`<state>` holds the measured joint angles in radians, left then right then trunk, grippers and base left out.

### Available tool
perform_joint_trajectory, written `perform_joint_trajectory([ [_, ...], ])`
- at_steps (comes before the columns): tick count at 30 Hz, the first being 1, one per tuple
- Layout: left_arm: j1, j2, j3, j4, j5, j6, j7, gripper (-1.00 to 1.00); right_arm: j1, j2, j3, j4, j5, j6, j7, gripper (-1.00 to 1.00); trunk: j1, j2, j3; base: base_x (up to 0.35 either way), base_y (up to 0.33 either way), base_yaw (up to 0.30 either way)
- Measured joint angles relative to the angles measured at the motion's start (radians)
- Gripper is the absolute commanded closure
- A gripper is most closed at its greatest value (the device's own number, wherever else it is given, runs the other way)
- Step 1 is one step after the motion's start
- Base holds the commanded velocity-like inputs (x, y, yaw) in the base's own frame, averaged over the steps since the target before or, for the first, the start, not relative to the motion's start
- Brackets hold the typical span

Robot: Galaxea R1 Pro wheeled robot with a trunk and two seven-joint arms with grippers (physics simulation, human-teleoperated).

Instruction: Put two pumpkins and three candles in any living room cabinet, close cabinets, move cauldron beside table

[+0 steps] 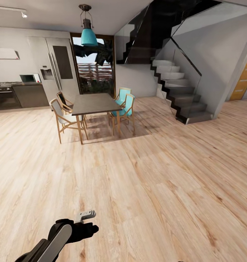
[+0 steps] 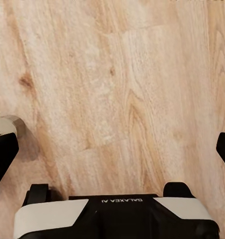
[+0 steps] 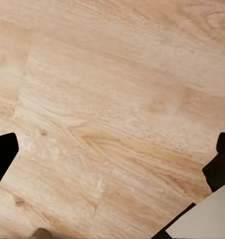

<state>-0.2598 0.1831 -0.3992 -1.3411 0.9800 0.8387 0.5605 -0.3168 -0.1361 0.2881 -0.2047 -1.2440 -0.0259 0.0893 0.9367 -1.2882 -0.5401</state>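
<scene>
No pumpkin, candle, cauldron or cabinet lay before the robot at this moment; where they stood could not be told from these pictures. The head view looked across a pale wooden floor (image 1: 145,189) to a dark dining table (image 1: 94,103) ringed by wooden chairs, two with teal seats (image 1: 125,105), under a teal pendant lamp (image 1: 89,35). A staircase (image 1: 178,94) climbed at the right, and grey kitchen units (image 1: 18,95) stood at the far left.

The left gripper (image 1: 86,215) hung low over the floor near the picture's bottom edge. In its wrist view the left gripper (image 2: 112,144) had its fingers spread wide with bare planks between them. The right gripper (image 3: 112,149) was likewise spread, holding nothing.

As a judgement only: the pumpkins would likely be light, stiff and rounded, so best pinched across the ribbed body instead of the stem; the squat candles would suit a grip across their sides.

The head view gave the room's layout; the wrist views gave the finger spacing, which the head view left unclear.
</scene>
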Motion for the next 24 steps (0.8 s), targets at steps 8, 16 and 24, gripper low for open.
perform_joint_trajectory([
  [8,0.000,-0.029,-0.013,0.096,-0.003,-0.069,0.003,-1.00,0.000,-0.006,0.023,-0.018,0.048,-0.001,-0.007,-1.00,0.031,-0.056,-0.025,0.000,0.000,0.000],
  [16,0.000,-0.048,-0.012,0.231,-0.155,-0.223,-0.008,-1.00,0.000,-0.009,0.027,-0.168,0.132,0.026,-0.020,-1.00,0.061,-0.112,-0.050,0.000,0.000,0.000],
  [24,0.000,-0.087,-0.012,0.456,-0.233,-0.434,-0.015,-1.00,0.000,-0.008,0.036,-0.599,0.248,0.124,-0.256,-1.00,0.092,-0.168,-0.075,0.000,0.000,0.000],
])
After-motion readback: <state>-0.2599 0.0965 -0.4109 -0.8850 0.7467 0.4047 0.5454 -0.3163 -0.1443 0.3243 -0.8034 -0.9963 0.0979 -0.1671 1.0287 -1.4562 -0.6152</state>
